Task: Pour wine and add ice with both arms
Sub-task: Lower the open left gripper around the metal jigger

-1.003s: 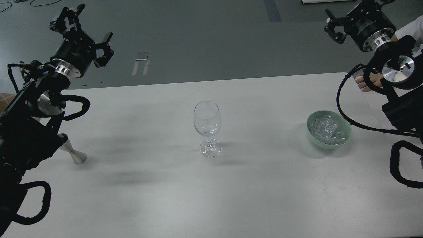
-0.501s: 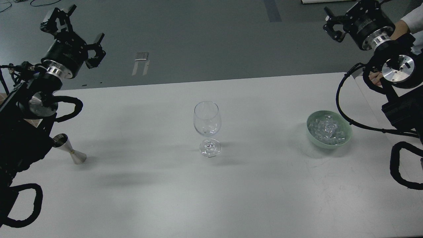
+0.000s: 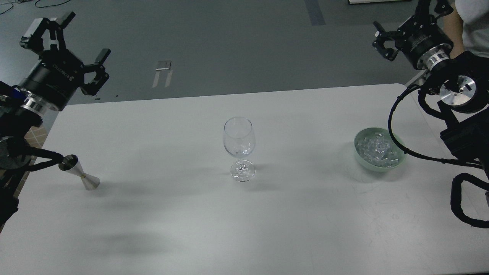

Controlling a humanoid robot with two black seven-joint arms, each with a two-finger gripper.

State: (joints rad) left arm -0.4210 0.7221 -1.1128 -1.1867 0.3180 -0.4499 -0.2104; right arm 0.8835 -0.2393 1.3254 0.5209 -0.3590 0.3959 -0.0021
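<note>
An empty-looking clear wine glass point(image 3: 238, 139) stands upright at the table's middle. A pale green bowl point(image 3: 360, 157) at the right holds the ice point(image 3: 379, 149), many small glassy chunks. A silver jigger point(image 3: 79, 173) stands upright at the left edge; no wine shows as a stream, and I cannot tell whether the jigger holds any. My left gripper point(image 3: 67, 42) is open and empty, raised beyond the table's far left corner. My right gripper point(image 3: 405, 21) is open and empty, raised beyond the far right corner. Both are far from the glass.
The white table point(image 3: 244, 221) has its far edge near the grippers. A person in a grey shirt point(image 3: 471, 23) stands at the top right, behind my right arm. Black cable loops point(image 3: 458, 198) hang over the right edge.
My left arm has swung left and outward, uncovering the jigger. My right gripper has shifted slightly. The person's hand has left the table's right corner.
</note>
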